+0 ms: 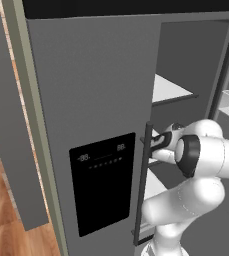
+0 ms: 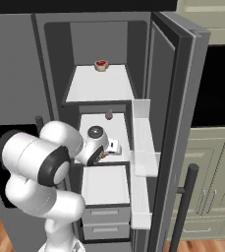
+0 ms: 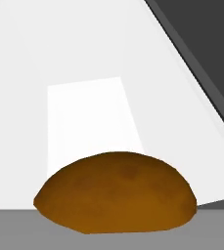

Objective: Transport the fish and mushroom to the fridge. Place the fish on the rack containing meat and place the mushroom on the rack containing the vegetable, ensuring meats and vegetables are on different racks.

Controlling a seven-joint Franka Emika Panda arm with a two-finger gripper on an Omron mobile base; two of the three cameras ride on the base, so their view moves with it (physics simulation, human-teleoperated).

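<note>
Item: gripper (image 2: 104,152), frame centre, reaching into the open fridge (image 2: 182,88); jaws closed tight on the mushroom (image 3: 116,193), which sits at the lower centre of the hand view above a white shelf.

Step in hand, as judged: placing the mushroom. Lower it flat onto the shelf, clear of the edge and door bin, then release.

Contents, left to right: top rack (image 2: 99,88), upper centre, one red meat piece (image 2: 101,65); middle rack (image 2: 119,130), one small dark round vegetable (image 2: 109,114) near its back. Fish: position cannot be told.
</note>
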